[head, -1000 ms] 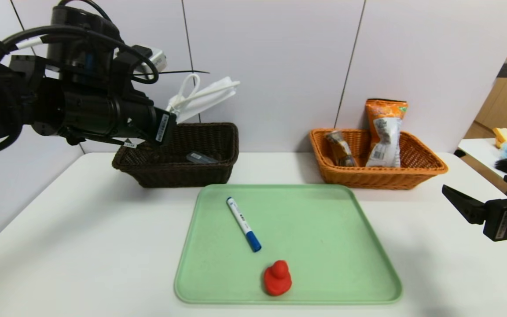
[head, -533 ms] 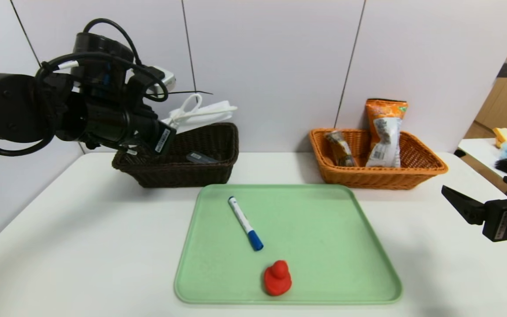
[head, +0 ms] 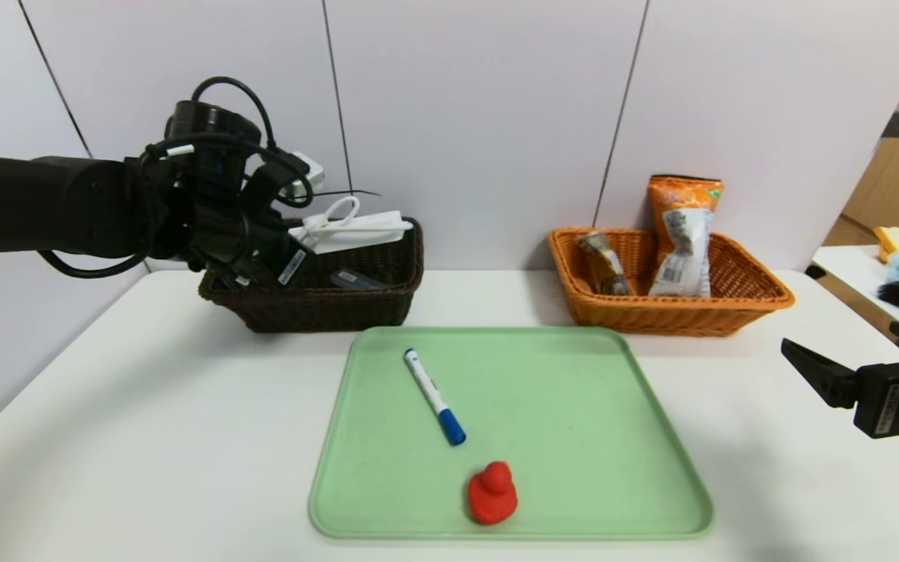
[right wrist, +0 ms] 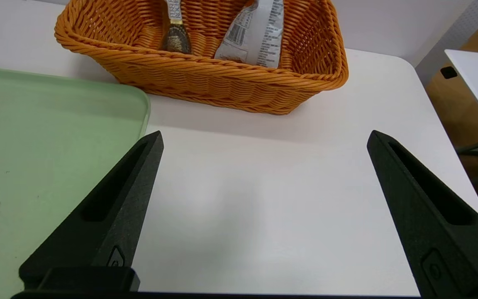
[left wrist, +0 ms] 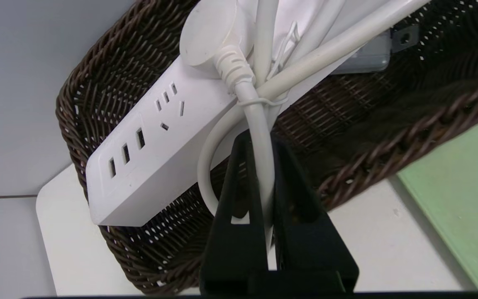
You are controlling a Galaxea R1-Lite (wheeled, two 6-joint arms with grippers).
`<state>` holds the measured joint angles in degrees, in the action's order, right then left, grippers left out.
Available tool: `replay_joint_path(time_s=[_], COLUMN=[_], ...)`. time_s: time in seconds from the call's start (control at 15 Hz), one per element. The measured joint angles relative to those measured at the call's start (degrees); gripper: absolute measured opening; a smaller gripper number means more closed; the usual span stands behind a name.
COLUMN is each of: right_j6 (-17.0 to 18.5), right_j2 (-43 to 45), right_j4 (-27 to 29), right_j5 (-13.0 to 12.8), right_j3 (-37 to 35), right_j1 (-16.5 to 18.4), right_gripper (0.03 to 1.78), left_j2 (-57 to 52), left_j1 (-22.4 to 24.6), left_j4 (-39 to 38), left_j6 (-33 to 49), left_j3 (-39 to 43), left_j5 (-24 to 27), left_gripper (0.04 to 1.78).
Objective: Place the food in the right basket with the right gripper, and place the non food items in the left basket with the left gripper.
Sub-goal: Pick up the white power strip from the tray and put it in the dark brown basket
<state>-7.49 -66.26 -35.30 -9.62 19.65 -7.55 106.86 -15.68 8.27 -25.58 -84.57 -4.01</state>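
Left gripper (left wrist: 259,166) fingers clenched on white power strip's cord (left wrist: 259,137) over dark wicker basket (head: 387,300); right gripper (right wrist: 264,216) fingers spread (idle); blue-capped marker (head: 434,396) and red rubber duck (head: 492,492) remain

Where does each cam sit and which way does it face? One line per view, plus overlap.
Head: on the robot's head, looking forward and down at the green tray; both arms show.
Left wrist: on the left arm, facing the dark basket; left gripper shut on the power strip cord.
Right wrist: on the right arm, facing the orange basket; right gripper open.
Shared: head and right wrist both show the orange basket and tray.
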Motion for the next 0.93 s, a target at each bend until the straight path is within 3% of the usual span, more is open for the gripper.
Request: replay_joint_path(time_s=[0.33, 0.93], right_j6=[-0.28, -0.61], right_j2=[-0.02, -0.44], right_j4=[0.0, -0.05], right_j5=[0.11, 1.0], right_j3=[-0.17, -0.15], right_j1=[0.0, -0.13], right_gripper=[1.69, 1.69], left_j2=[4.96, 7.17], left_j1=[0.74, 1.16], left_j4=[0.09, 0.5], left_j6=[-4.6, -4.55], left_j3=[-5.62, -6.08], left_j5=[0.1, -0.45], left_gripper=[0.13, 0.13])
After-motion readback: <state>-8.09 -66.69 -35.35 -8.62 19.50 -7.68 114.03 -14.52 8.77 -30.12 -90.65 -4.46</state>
